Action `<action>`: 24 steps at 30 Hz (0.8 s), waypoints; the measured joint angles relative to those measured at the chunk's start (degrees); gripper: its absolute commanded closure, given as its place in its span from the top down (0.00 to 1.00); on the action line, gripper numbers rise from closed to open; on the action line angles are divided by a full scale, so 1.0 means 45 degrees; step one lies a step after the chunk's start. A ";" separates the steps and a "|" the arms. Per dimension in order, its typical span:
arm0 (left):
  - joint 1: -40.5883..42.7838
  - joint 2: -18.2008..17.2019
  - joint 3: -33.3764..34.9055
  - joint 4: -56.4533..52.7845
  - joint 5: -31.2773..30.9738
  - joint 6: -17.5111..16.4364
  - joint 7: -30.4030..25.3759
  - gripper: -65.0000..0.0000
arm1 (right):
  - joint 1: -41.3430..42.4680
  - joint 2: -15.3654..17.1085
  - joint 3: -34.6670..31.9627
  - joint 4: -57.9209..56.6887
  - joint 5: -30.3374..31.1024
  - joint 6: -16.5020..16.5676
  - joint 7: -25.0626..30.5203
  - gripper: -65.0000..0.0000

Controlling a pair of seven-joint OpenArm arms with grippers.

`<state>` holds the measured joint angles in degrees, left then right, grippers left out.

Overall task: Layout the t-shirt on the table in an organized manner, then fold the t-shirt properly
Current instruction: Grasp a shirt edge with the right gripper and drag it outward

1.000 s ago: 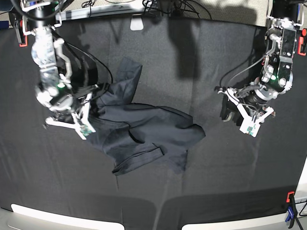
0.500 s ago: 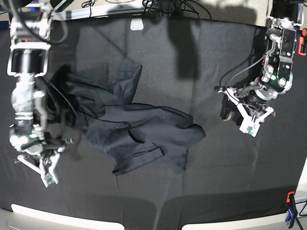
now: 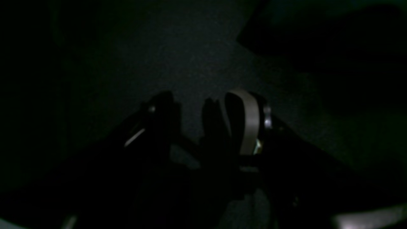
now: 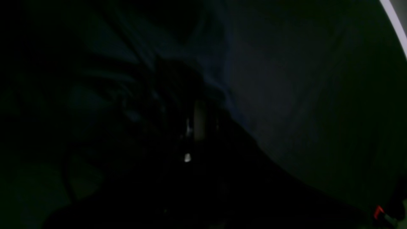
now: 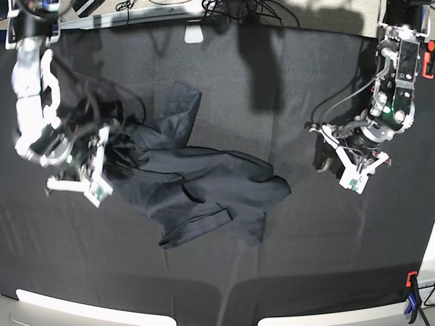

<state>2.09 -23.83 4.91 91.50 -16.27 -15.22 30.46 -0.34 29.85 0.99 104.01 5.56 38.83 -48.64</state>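
The dark t-shirt (image 5: 204, 183) lies crumpled left of centre on the black table (image 5: 285, 88), one sleeve pointing to the back. My right gripper (image 5: 95, 170) is at the shirt's left edge, shut, with cloth bunched toward it. In the right wrist view, folds of the t-shirt (image 4: 127, 79) run into the closed right gripper (image 4: 194, 111). My left gripper (image 5: 346, 166) hovers open over bare tablecloth, well right of the shirt. The left wrist view is very dark, but the left gripper (image 3: 203, 108) shows its fingers apart with nothing between them.
Red clamps sit at the right rim (image 5: 428, 61) and the front right corner (image 5: 411, 278). A white piece (image 5: 194, 32) and cables (image 5: 231, 8) lie along the back edge. The pale rim (image 5: 81, 305) runs along the front.
The right arm swung left and toward the front, then came back up to the shirt's left edge. The shirt's left part has been drawn leftward. The left arm has not moved.
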 measured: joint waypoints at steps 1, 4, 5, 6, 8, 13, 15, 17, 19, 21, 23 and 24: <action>-0.0005 0.0005 0.0000 0.0000 0.0000 0.0000 -0.0005 0.42 | -0.0029 0.0117 0.0005 0.0000 0.0136 -0.0010 -0.0112 0.08; -0.0005 0.0005 0.0000 0.0000 -0.0005 0.0000 0.0000 0.42 | -0.0170 0.0321 0.0053 -0.0005 0.0495 -0.0005 -0.0214 0.36; -0.0005 0.0005 0.0000 0.0000 -0.0005 0.0000 0.0000 0.42 | -0.0175 0.0321 0.0053 -0.0005 0.0481 -0.0010 -0.0223 0.42; 0.0000 0.0005 0.0000 0.0000 -0.0005 0.0000 -0.0005 0.42 | -0.0165 0.0321 0.0053 -0.0005 0.0491 -0.0010 -0.0219 0.44; -0.0005 0.0005 0.0000 0.0000 0.0000 0.0000 0.0000 0.42 | -0.0136 0.0321 0.0053 -0.0044 0.0549 -0.0010 -0.0199 0.44; -0.0005 0.0005 0.0000 0.0000 -0.0005 0.0000 0.0010 0.42 | -0.0141 0.0325 0.0019 -0.1049 0.0374 -0.0010 0.0432 0.44; -0.0005 0.0005 0.0000 0.0000 -0.0005 0.0000 0.0034 0.42 | -0.0141 0.0325 -0.0204 -0.1370 -0.0257 -0.0010 0.0826 0.44; 0.0000 0.0005 0.0000 0.0000 -0.0005 0.0000 0.0058 0.42 | -0.0141 0.0321 -0.0529 -0.1622 -0.1229 -0.0010 0.1506 0.44; -0.0005 0.0000 0.0000 0.0000 -0.0005 0.0005 0.0097 0.42 | -0.0136 0.0355 -0.0933 -0.1768 -0.1685 -0.0010 0.2098 0.44; -0.0005 0.0005 0.0000 0.0000 0.0000 0.0000 0.0102 0.42 | -0.0136 0.0364 -0.1530 -0.1812 -0.2569 -0.0024 0.2351 0.44; -0.0005 0.0005 0.0000 0.0000 -0.0005 0.0000 0.0097 0.42 | -0.0136 0.0364 -0.2186 -0.1846 -0.3419 -0.0316 0.2414 0.44; -0.0005 0.0000 0.0000 0.0000 -0.0005 0.0000 0.0102 0.42 | -0.0131 0.0359 -0.2492 -0.1860 -0.3871 -0.0670 0.2453 0.44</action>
<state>2.07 -23.83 4.91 91.50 -16.29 -15.22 30.92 -0.93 31.46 -10.22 95.64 -11.86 35.81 -37.60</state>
